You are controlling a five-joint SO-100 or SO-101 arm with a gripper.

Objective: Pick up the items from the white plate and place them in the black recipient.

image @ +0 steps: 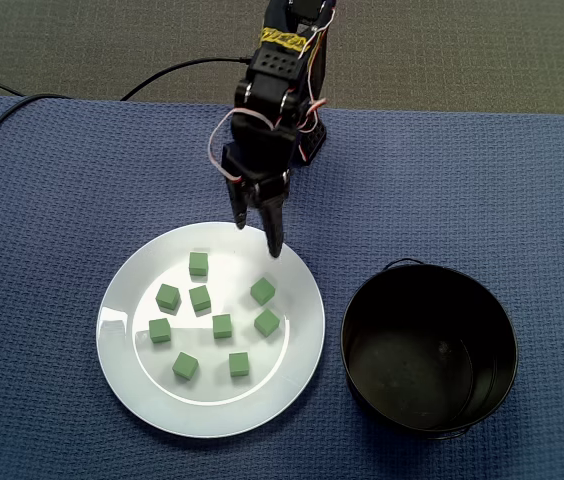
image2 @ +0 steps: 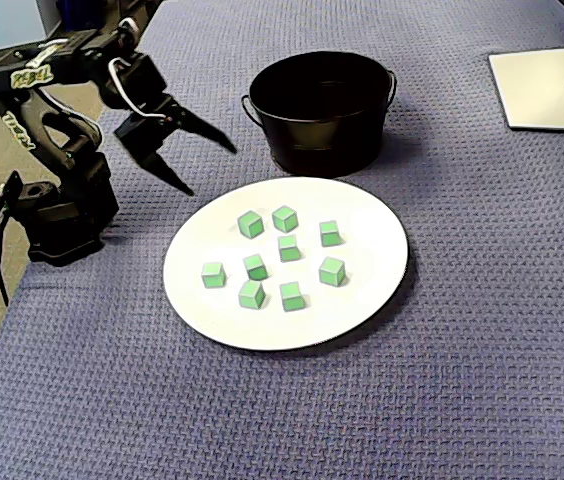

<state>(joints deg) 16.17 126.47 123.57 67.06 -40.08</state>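
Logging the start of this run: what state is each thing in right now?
end effector: open, holding nothing
white plate: lying flat, loaded
green cubes: nine, all on the white plate, none touching another
black bucket: upright, empty

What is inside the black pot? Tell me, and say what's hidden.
Nothing: in a fixed view the black pot shows a bare bottom. In a fixed view its near wall hides the bottom. Nine green cubes lie on the white plate.
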